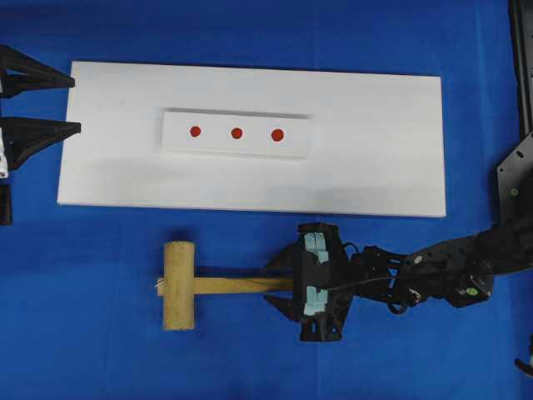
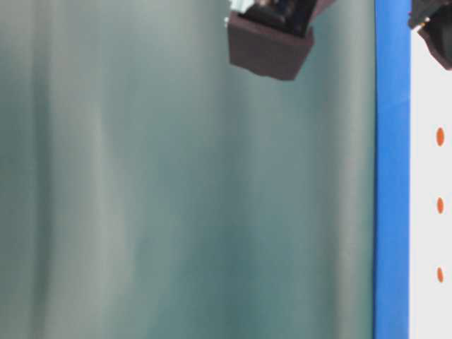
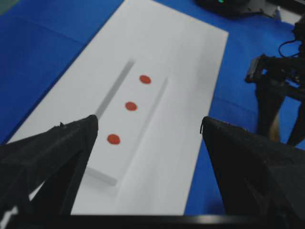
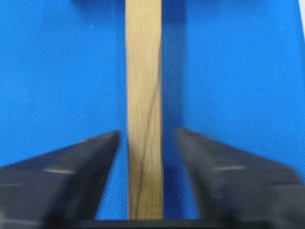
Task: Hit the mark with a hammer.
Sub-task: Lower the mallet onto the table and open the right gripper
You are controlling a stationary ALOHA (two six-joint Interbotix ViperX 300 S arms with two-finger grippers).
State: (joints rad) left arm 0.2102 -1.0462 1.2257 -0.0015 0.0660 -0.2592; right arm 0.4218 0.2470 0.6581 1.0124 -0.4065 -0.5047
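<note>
Blue cloth (image 1: 100, 333) carries one white board (image 1: 375, 150) whose raised strip (image 1: 216, 143) shows three red dots; the mark (image 1: 277, 134) is rightmost overhead. One light-wood hammer (image 1: 179, 285) lies below the board, its handle between the right gripper (image 1: 281, 285)'s parted fingers, seemingly untouched. Left gripper (image 1: 71, 104) gapes empty.

Overhead view looks straight down on the blue surface (image 1: 100, 350), taking in the whole white board (image 1: 375, 167). The table-level view sits low and turned sideways, mostly facing a grey-green backdrop (image 2: 176, 198), catching only the board's edge and its three red dots (image 2: 440, 205). Left wrist view peers along the board from one end, sharing those dots. Right wrist view hangs very close above the hammer (image 4: 144, 95) handle.
</note>
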